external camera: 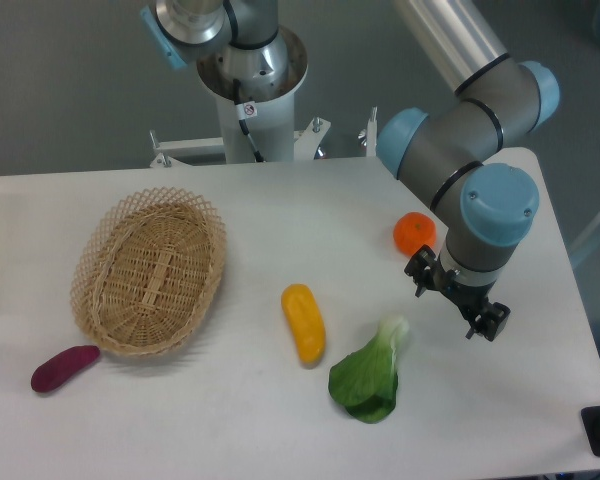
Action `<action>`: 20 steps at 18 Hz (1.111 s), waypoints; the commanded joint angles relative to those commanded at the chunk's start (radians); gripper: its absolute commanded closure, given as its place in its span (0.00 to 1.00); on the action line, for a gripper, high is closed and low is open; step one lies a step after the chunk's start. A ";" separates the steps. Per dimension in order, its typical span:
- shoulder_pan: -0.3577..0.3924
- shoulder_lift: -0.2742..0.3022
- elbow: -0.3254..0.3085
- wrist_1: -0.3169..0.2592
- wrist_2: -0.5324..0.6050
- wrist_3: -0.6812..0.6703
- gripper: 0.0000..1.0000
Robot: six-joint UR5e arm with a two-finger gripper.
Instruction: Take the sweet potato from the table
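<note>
Camera view: sweet potato (64,367) lies near the table's (280,430) front-left corner; gripper (458,300), finger spread unclear, hovers far right.

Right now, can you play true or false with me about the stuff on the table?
1. The sweet potato is inside the basket. False: it lies on the table, just outside the basket's lower left rim.
2. The gripper holds nothing. True.
3. The orange sits beside the robot's arm. True.
4. The yellow vegetable is in the basket. False: it lies on the table between the basket and the leafy green.
</note>
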 joint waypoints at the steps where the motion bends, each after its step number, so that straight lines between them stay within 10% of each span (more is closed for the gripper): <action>1: -0.002 0.000 -0.002 0.000 0.000 0.000 0.00; 20: -0.112 -0.014 0.014 -0.002 -0.124 -0.225 0.00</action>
